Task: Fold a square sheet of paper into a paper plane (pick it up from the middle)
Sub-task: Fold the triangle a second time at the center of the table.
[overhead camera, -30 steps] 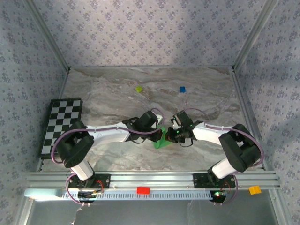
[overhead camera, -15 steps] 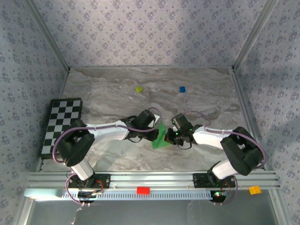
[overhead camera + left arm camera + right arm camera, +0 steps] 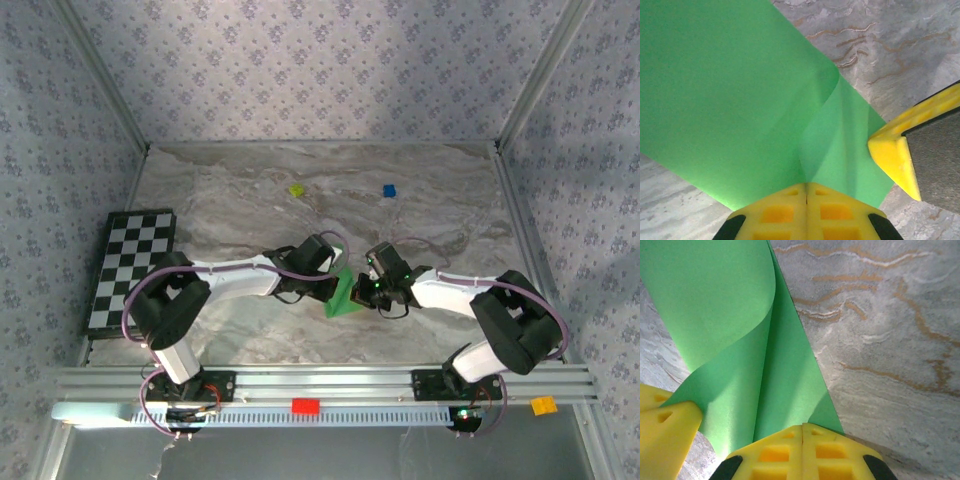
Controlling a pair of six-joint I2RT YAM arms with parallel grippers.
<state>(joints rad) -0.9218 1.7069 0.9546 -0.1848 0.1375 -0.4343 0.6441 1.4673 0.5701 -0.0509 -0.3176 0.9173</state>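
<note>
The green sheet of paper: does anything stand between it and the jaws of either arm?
Nothing visible does. The left gripper and the right gripper each have their jaws shut directly on an edge of the green sheet.

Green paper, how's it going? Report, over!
Left gripper shut on the green paper. Right gripper shut on it too. Paper curled between them. Yellow-green block, blue block far back, out of the way.
</note>
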